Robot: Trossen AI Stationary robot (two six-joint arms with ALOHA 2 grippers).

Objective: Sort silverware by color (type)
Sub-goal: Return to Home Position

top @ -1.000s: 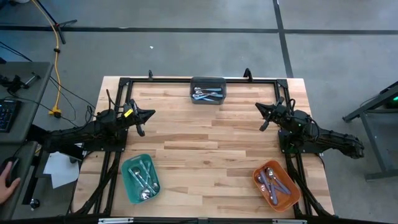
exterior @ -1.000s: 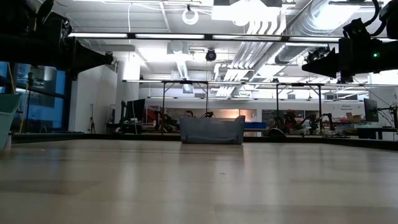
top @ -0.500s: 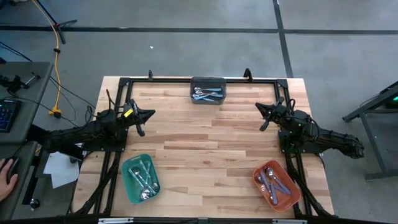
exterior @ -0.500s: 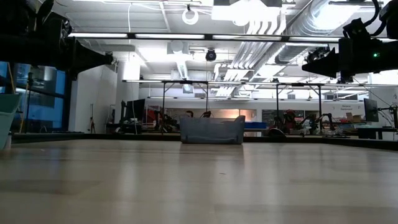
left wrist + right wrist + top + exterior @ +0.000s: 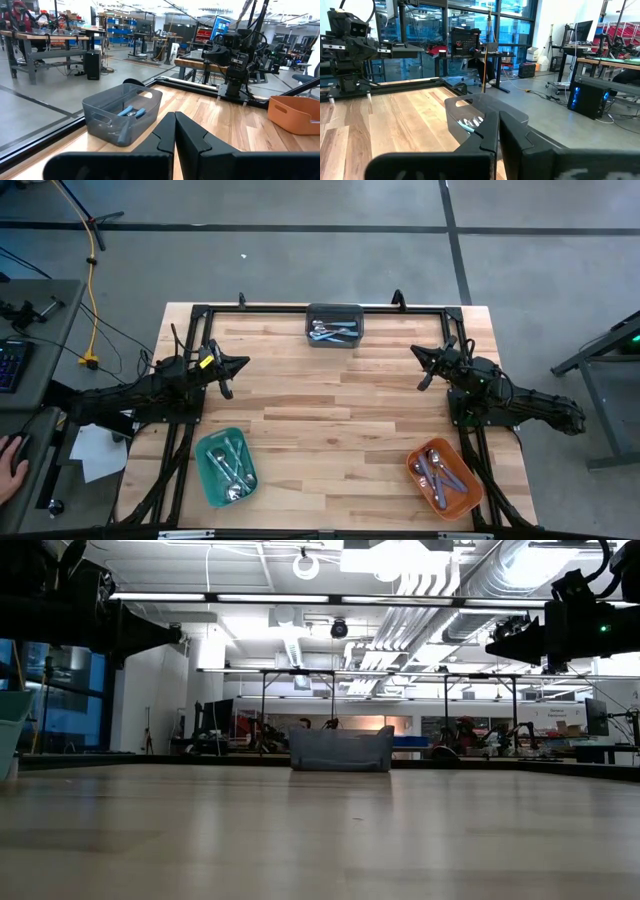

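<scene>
- Table [image 5: 330, 425]: both arms parked, one at each side.
- Green bin [image 5: 200, 465], orange bin [image 5: 413, 460] and grey bin [image 5: 334, 307] hold all the spoons [image 5: 230, 468].
- Left tool [image 5: 175, 125] and right tool [image 5: 498, 122]: clenched, empty.
- Spoons likely light, stiff, slick; grab mid-handle.

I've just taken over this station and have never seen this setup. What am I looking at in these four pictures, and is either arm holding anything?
Two dark robot arms sit at a wooden table. One picture looks straight down, one looks level across the tabletop, and two come from cameras on the wrists. The left tool and right tool are both shut and empty, parked at the table's sides. The spoons lie in three bins: a grey bin at the far edge, a green bin on the left arm's side and an orange bin on the right's.
</scene>
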